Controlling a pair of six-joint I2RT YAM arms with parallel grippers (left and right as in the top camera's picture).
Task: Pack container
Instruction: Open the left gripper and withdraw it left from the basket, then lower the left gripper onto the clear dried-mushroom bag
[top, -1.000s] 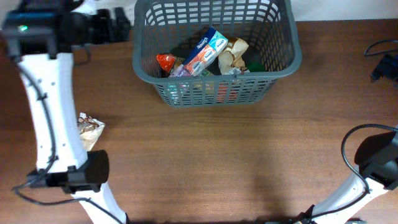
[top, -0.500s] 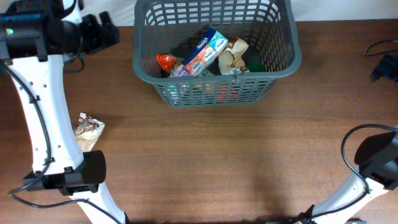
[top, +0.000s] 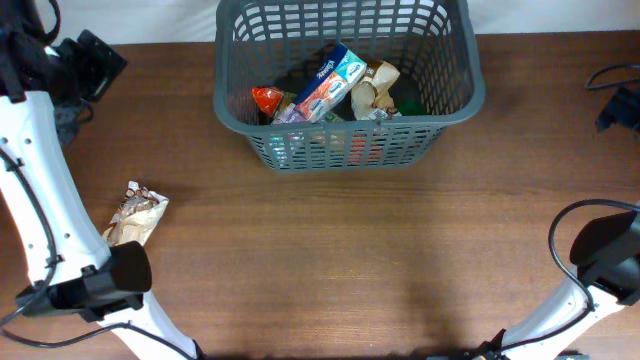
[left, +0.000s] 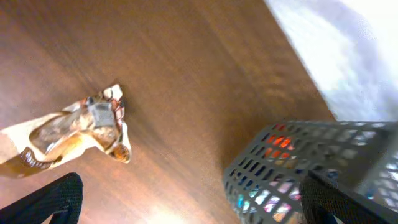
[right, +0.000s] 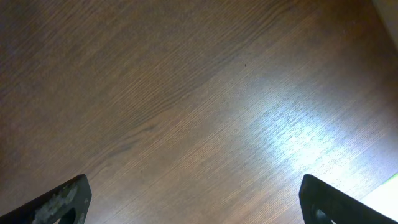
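Observation:
The container, a dark grey lattice basket (top: 450, 110), stands at the back centre of the table and holds several snack packets, among them a blue-and-white one (top: 330, 80). A brown and white snack packet (top: 138, 210) lies on the table at the left; it also shows in the left wrist view (left: 74, 130), with the basket's corner (left: 298, 155) beside it. My left gripper (top: 95, 55) is open and empty, high at the far left corner, away from both; its fingers frame the wrist view (left: 186, 208). My right gripper (right: 193, 199) is open and empty over bare wood.
The left arm (top: 40, 200) runs along the table's left edge, just left of the loose packet. The right arm's base and elbow (top: 605, 260) sit at the front right. My right gripper and its dark cable are at the right edge.
My left gripper has swung left, from just beside the basket's back left corner to the far left corner of the table. The basket, the packets and the right arm have not moved.

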